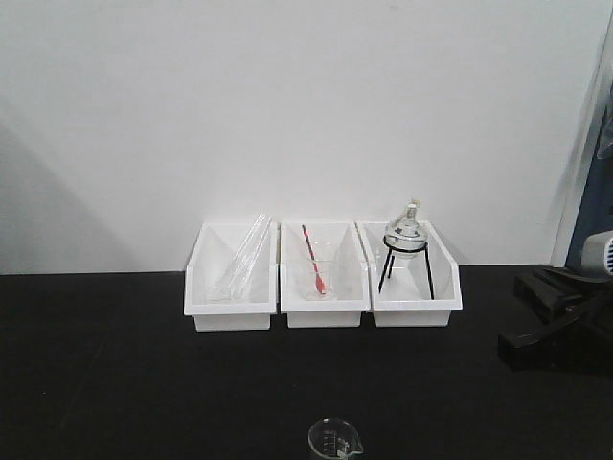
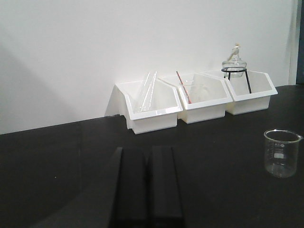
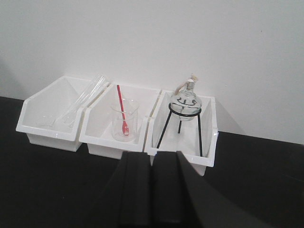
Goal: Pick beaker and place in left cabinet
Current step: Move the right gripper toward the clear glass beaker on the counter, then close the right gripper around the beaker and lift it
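Note:
The beaker (image 1: 335,441), small, clear and printed with white marks, stands upright on the black bench top (image 1: 115,383) at the front edge of the front view. In the left wrist view the beaker (image 2: 282,153) is off to the right of my left gripper (image 2: 148,149) and a little ahead of it. That gripper is shut with nothing in it. My right gripper (image 3: 152,154) is also shut and holds nothing. It hangs to the right of the white bins and back from them, and the beaker does not show in its view. The left cabinet is the left one of the white bins.
Three white bins stand in a row against the white wall. The left bin (image 1: 230,287) holds glass tubes. The middle bin (image 1: 324,287) holds a beaker with a red rod (image 3: 122,114). The right bin (image 1: 412,283) holds a glass burner on a black tripod (image 3: 185,102). My right gripper hangs above the bench's right end.

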Motion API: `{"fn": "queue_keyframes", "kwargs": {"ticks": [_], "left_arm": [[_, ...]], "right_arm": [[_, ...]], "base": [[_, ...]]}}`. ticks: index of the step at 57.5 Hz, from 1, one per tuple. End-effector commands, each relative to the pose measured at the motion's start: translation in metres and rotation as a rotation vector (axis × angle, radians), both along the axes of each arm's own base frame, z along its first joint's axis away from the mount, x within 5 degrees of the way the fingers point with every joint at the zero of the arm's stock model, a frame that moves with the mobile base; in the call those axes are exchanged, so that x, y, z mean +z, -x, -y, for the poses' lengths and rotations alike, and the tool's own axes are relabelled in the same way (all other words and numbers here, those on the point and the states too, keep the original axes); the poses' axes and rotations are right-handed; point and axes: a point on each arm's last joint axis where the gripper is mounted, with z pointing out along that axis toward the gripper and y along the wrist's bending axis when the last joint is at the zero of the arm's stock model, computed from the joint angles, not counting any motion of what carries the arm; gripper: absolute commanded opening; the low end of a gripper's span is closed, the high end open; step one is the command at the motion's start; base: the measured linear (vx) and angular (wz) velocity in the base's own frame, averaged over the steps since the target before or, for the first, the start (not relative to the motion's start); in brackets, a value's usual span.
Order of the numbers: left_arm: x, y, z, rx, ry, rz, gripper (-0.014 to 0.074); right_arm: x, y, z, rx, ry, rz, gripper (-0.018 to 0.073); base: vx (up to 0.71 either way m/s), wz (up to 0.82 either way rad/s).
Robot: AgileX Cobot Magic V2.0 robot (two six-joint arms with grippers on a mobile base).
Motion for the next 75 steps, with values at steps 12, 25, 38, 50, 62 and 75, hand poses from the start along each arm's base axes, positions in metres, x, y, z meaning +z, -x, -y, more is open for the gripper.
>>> {"fn": "queue_keyframes", "kwargs": {"ticks": [12,25,38,50,62,75], "left_arm": [[0.003,0.001,0.000,-0.002,0.034,0.081,0.0001],[0.003,0.001,0.000,-0.002,0.034,0.081,0.0001],[0.003,0.001,0.000,-0.002,0.034,0.081,0.0001],[0.003,0.001,0.000,-0.002,0.034,0.081,0.0001],[0.003,0.001,0.000,-0.002,0.034,0.081,0.0001],[0.003,0.001,0.000,-0.002,0.034,0.081,0.0001]], "right_arm": [[0.026,0.000,0.001,0.000,-0.043,0.153,0.0424],[0.029,0.000,0.001,0.002,-0.050,0.182,0.0716],[0.022,-0.005,-0.001,0.012,-0.059,0.223,0.0710],[-0.046,-0.010,-0.005,0.041,-0.097,0.189,0.0647],[-0.119,0.007,-0.020,0.240,-0.069,0.139,0.0579],[-0.167,-0.006,-0.037,0.398,-0.130,0.126,0.0571]], "base": [[0.00,0.00],[0.00,0.00],[0.00,0.00],[0.00,0.00],[0.00,0.00],[0.00,0.00]]}}
